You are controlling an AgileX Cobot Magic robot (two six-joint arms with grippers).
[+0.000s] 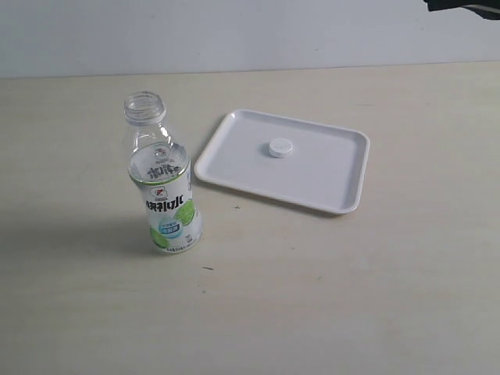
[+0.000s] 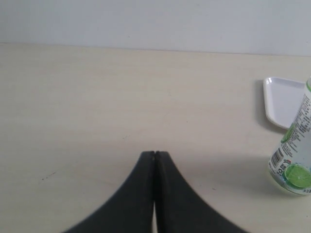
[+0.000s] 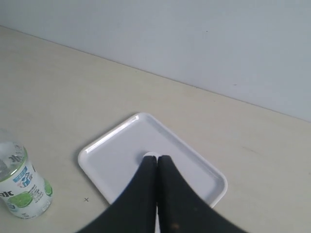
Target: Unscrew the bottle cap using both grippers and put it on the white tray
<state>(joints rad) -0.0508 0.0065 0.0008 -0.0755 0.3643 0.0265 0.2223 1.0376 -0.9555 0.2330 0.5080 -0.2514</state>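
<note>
Pale beige wood-grain tabletop [image 1: 351, 297], backed by a plain grey-white wall [image 1: 234, 31].

Flat rectangular white plastic tray [image 1: 328, 176] with rounded corners and a low raised rim. It lies flat on the tabletop, right of centre in the exterior view and skewed to the table edge.

Small clear plastic bottle [image 1: 162, 187] with a white-and-green label bearing dark characters. It stands upright on the tabletop left of the tray, near it but apart. Its neck is open, threads exposed.

Black two-finger left gripper [image 2: 155, 154]: fingers pressed together, clenched on nothing, over bare tabletop. The bottle's lower part and one tray corner sit at the edge of its wrist view.

Black two-finger right gripper [image 3: 157, 158]: fingers likewise clenched together and empty, with the tips over the tray's floor in its wrist view.

Dark shape [image 1: 461, 5] at the upper right corner of the exterior view; I cannot tell which part it is.

Small round white plastic screw cap [image 1: 280, 148] with a ribbed side. It rests flat on the tray's floor, near the middle and clear of the rim, touching neither gripper.
</note>
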